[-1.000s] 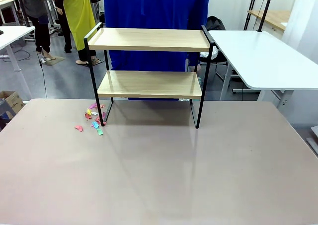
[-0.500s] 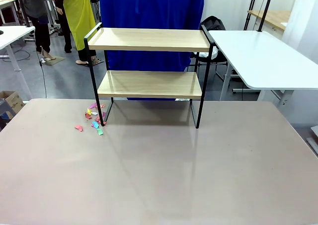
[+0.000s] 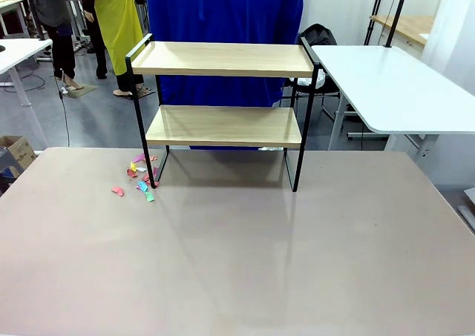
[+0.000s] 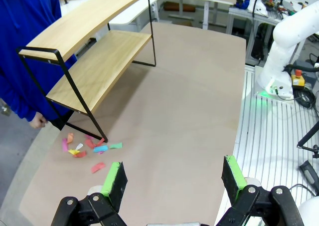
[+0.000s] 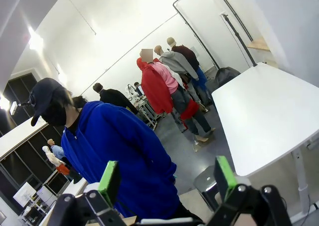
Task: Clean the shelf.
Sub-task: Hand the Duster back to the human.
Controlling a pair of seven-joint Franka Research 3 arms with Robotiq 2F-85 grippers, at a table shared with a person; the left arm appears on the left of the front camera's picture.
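The shelf point(image 3: 223, 91) stands at the far side of the brown table, two light wood boards in a thin black frame, both boards bare. It also appears in the left wrist view, shelf point(image 4: 94, 51) at the upper left. Small coloured paper scraps point(image 3: 139, 179) lie on the table by its front left leg, and the same scraps point(image 4: 89, 150) show beyond my left gripper point(image 4: 174, 178), which hangs open high above the table with nothing between its green pads. My right gripper point(image 5: 167, 178) is open too, pointing out at the room and a person in blue.
A person in a blue top point(image 3: 223, 10) stands just behind the shelf. A white table point(image 3: 393, 84) sits at the right. The brown table point(image 3: 237, 254) has wide free room in front of the shelf. The right arm's white base point(image 4: 286, 51) stands off the table's edge.
The person in blue has shifted slightly behind the shelf. Nothing on the table has moved.
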